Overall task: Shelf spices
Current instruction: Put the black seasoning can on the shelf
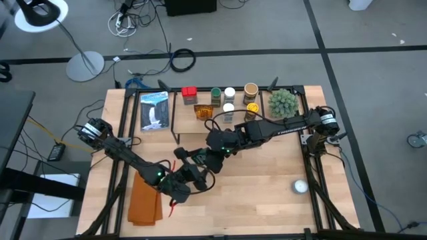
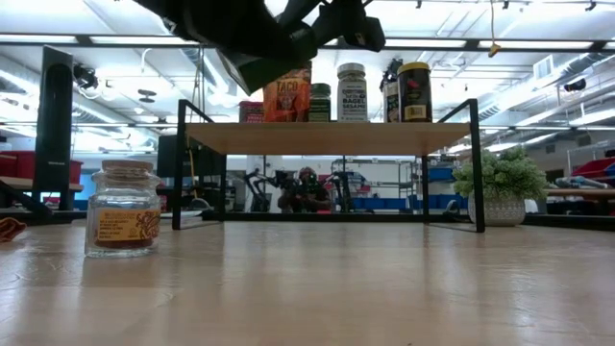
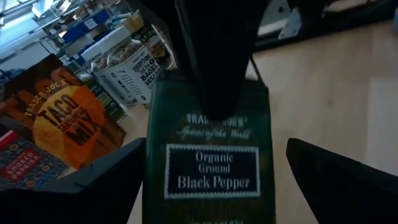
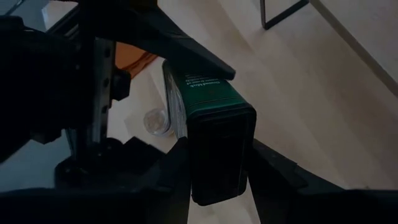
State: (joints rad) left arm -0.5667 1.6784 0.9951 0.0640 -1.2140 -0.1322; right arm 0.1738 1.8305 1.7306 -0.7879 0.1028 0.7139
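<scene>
Handover mid-air: right gripper (image 4: 214, 180) clamps the pepper tin (image 4: 214, 134); left gripper (image 3: 211, 180) spread wide around it, not touching. Thin grip; tin may slip if bumped.

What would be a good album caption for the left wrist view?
Handover in mid-air: the right gripper holds a green black pepper tin between the left gripper's open fingers.

dark green pepper tin (image 3: 211, 162) with white lettering, orange taco mix packet (image 3: 68, 124), red square tin (image 1: 189, 92), tan-lidded jar (image 2: 122, 210) with maybe reddish spice.
</scene>
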